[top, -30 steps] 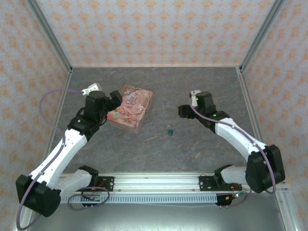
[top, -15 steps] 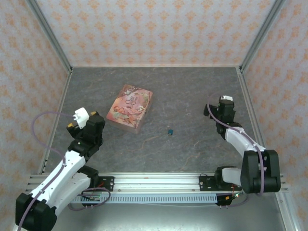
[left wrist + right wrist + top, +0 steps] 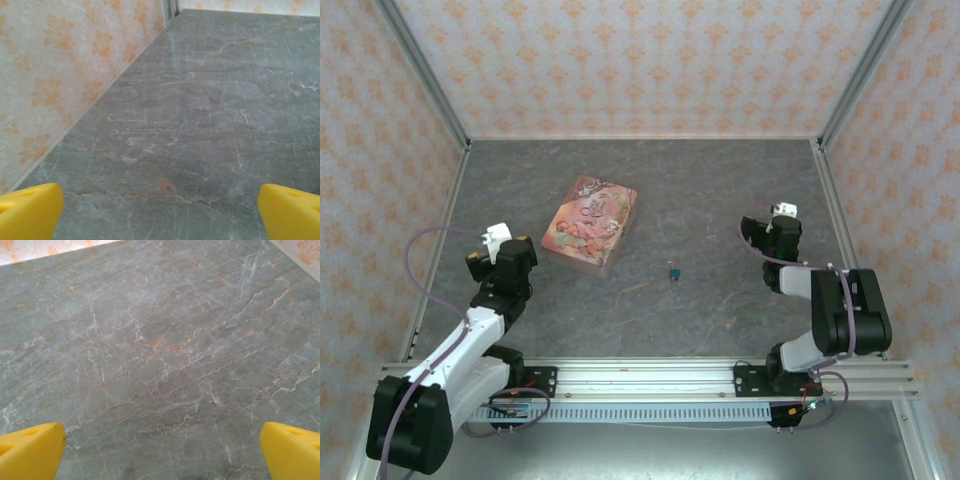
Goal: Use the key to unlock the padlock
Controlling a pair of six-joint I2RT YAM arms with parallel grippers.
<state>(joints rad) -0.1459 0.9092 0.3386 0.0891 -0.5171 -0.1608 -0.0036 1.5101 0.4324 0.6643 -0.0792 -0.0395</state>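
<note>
near edge: metal rail carrying both arm bases.

near left: left arm tucked in low, wrist facing far along the left wall. left jaws open wide. in the left wrist view the yellow left fingertips sit in the two bottom corners, bare grey desk between them, nothing held.

near right: right arm bent tight over its base, wrist facing far. right jaws also open wide. the yellow right fingertips sit at opposite bottom corners of the right wrist view, veined desk between them, nothing held.

mid desk: padlock, blue-teal, lying alone a little right of centre, between the two arms and well apart from both sets of jaws.

beyond it, to the far left and not touching: pink tin, flat on the desk, turned askew.

far: pale walls with an orange pattern.
</note>
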